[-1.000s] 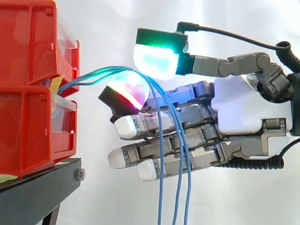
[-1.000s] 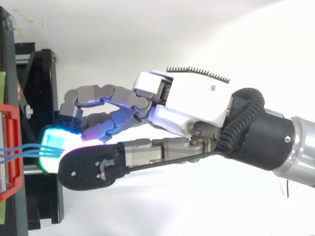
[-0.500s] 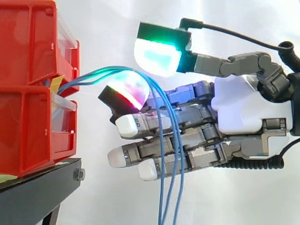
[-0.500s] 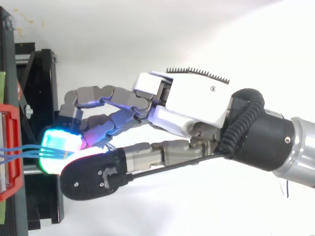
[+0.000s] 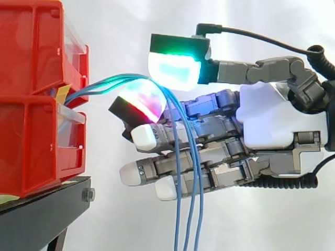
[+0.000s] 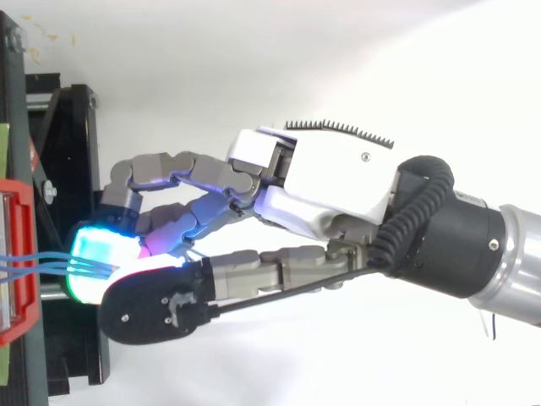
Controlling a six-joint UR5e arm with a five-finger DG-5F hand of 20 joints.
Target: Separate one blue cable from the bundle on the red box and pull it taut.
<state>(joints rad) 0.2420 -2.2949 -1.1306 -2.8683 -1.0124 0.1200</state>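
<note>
From the side, the hand (image 5: 272, 125) is reaching level toward the two red bins (image 5: 31, 52), which are sitting stacked at the edge of the black stand (image 5: 42, 214). Three blue cables (image 5: 104, 83) are coming out from between the bins, arching over the topmost fingertip (image 5: 142, 102), which is glowing red and magenta, and hanging straight down across the fingers (image 5: 209, 157). Near the bottom, the three strands are running side by side. The thumb (image 5: 175, 68), glowing green and cyan, is hovering just above the arch. The fingers are lying straight and stacked, the thumb is apart from them, and nothing is being clamped; the cables are simply draping over that top fingertip.

From above, the hand (image 6: 330, 182) is coming in from the right. The thumb's black back is covering the fingertip beneath, so the gap between them is hiding here. This view is showing the three cables (image 6: 34, 262) fanning slightly across the bin's red rim (image 6: 21, 203) at the left edge, then slipping under the cyan glow. The stand (image 6: 72, 169) is showing dark beside the bin.
</note>
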